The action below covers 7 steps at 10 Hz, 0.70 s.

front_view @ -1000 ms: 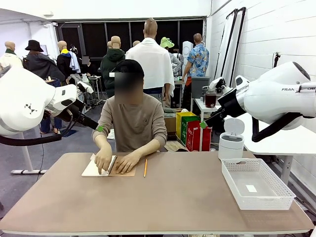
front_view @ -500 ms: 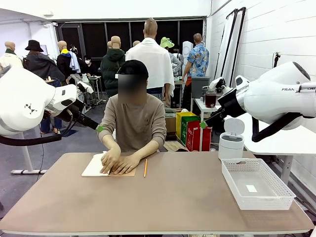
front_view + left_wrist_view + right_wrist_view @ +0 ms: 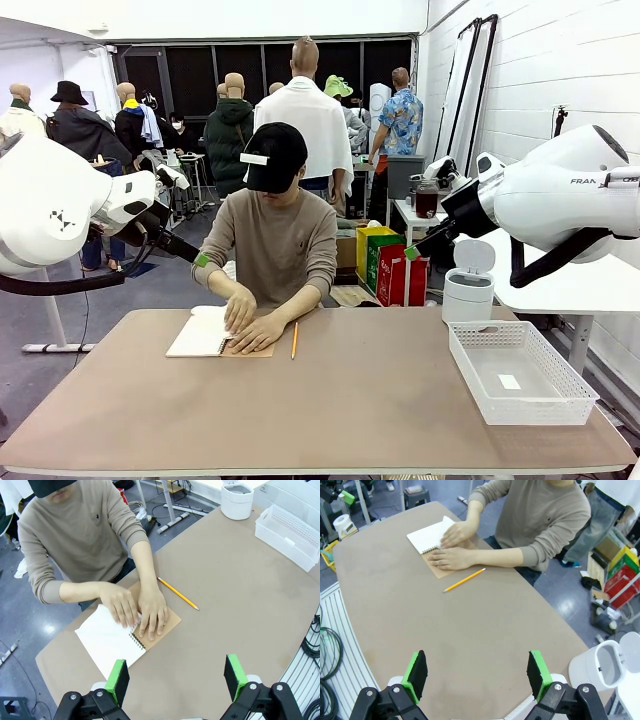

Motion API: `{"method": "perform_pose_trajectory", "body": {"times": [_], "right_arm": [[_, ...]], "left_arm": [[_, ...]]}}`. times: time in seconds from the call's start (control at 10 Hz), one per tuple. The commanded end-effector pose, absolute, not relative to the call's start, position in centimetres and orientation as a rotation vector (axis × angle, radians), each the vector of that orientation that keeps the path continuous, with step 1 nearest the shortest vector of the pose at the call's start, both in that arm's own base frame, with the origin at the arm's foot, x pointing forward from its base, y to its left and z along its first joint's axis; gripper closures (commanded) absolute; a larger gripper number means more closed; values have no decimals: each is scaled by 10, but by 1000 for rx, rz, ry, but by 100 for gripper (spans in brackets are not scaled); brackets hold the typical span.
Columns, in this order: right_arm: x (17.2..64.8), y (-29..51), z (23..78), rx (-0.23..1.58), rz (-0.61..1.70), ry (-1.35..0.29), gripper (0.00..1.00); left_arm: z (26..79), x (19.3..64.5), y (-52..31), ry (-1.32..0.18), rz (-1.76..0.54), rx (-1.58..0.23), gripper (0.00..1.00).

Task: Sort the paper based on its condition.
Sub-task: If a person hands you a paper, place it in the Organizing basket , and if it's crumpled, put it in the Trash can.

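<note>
An open spiral notebook (image 3: 205, 338) with a brown cover (image 3: 170, 622) lies at the table's far left, in front of the person. Its top white sheet of paper (image 3: 107, 640) (image 3: 427, 535) is curled up at the far edge. I cannot tell whether it is still bound. One of the person's hands (image 3: 120, 605) rests on the sheet near the spiral, and the other hand (image 3: 152, 610) presses the cover. My left gripper (image 3: 176, 677) hangs open high above the table near the notebook. My right gripper (image 3: 477, 672) is open too, high over bare table, holding nothing.
A yellow pencil (image 3: 294, 340) (image 3: 178, 594) lies just right of the notebook. A white lattice basket (image 3: 520, 372) (image 3: 290, 530) stands at the table's right edge. A white bin (image 3: 468, 285) (image 3: 607, 667) stands behind that corner. Both arms (image 3: 60, 205) (image 3: 560, 195) are raised at the sides.
The person has bent over the notebook and moved a hand from the page's middle to the spiral. The sheet's far edge has lifted. Neither arm has moved.
</note>
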State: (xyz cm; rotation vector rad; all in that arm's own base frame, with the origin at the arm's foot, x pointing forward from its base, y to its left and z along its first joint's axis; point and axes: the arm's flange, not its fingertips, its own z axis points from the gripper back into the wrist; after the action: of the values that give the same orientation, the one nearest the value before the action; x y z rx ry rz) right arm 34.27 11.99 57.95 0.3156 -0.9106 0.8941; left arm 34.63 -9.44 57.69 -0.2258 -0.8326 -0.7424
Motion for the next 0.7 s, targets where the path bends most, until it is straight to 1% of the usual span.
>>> {"method": "perform_pose_trajectory", "body": {"times": [0.0, 0.6], "right_arm": [[343, 119, 579, 318, 896, -910, 0], [343, 119, 579, 318, 896, -910, 0]], "left_arm": [[577, 345, -94, -830, -755, -235, 0], [577, 345, -94, -830, -755, -235, 0]]}}
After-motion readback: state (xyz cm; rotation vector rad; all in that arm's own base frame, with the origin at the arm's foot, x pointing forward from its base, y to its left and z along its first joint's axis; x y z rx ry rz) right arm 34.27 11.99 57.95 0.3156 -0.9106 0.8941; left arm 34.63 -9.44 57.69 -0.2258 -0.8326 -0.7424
